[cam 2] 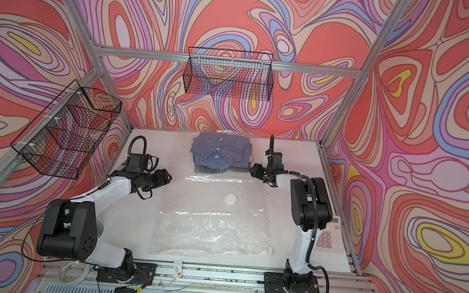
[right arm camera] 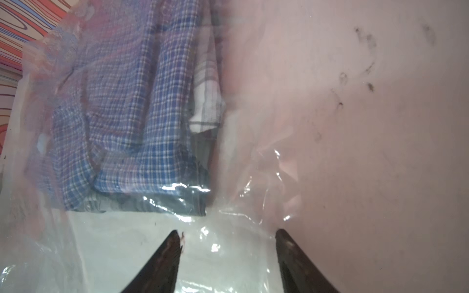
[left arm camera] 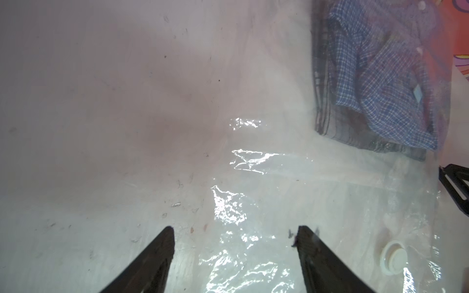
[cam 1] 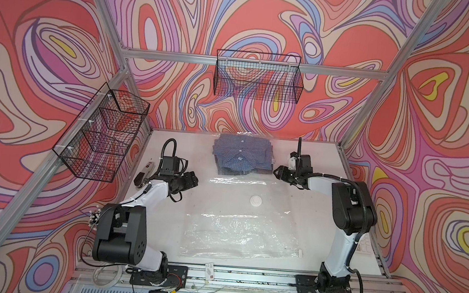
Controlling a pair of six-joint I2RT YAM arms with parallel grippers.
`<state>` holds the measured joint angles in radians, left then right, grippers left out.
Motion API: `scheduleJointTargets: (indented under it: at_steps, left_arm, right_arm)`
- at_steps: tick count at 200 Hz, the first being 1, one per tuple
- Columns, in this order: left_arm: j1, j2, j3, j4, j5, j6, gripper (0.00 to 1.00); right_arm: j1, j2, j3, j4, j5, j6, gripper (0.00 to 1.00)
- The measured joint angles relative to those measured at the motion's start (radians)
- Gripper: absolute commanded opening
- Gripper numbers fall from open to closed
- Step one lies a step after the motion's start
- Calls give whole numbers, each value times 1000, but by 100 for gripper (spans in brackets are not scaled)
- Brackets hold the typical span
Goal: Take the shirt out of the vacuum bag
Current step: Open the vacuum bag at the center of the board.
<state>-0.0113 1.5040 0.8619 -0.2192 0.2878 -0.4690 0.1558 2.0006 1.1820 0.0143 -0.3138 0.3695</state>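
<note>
The vacuum bag (cam 1: 237, 228), one clear crinkled sheet, lies flat on the white table (cam 1: 322, 218) between the two arms, running from the near edge to the back wall. It holds one folded blue checked shirt (cam 1: 241, 156) at its far end, collar towards the near side; a grey-striped layer of cloth shows beneath the shirt in the left wrist view, and I cannot tell whether that is a second garment. The rest of the bag lies flat. Two black wire baskets hang on the frame: a long one (cam 1: 258, 79) on the back wall and one with three compartments (cam 1: 100, 138) on the left wall, the patterned wall showing through the mesh of both. The left gripper (left arm camera: 236, 229) is over the bag's left edge, its jaws wide apart with nothing between them. The right gripper (right arm camera: 227, 232) is at the bag's right edge beside the shirt's near corner, jaws also apart, film showing beneath the tips and nothing gripped. One calculator (cam 2: 331, 237) lies beside the right arm. One round white valve (cam 1: 255, 200) sits on the bag, just nearer than the shirt, and one small white clip (cam 1: 300, 254) is at its near right corner.
</note>
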Motion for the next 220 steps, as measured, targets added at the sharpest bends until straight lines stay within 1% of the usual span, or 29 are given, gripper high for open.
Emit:
scheduleJointTargets:
  at_steps: [35,49,93,142,165,197,211,220]
  left_arm:
    - [31,130,103,38,84,-22,78]
    - [35,172,130,44,99,-25,78]
    - [41,229,178,35,101,-21,80]
    - [58,274,205,29,82,-4,81]
    - [58,317,223,31,94,-3,79]
    - [58,353,229,56,127,-6,74]
    - [58,366,240,60,138,-5,68]
    - [58,375,248,64,144,-5,61]
  right_arm:
    - [0,55,45,40,-28,37,58]
    - [0,57,56,35,-24,39,62]
    - [-6,55,108,-22,16,2,75]
    - [-37,55,137,-86,77,-13,76]
    - [-46,67,167,-95,78,-13,70]
    - [-45,119,182,-37,16,10,57]
    - [-44,138,174,-9,-13,27,47]
    - [-43,150,174,10,-34,40,42]
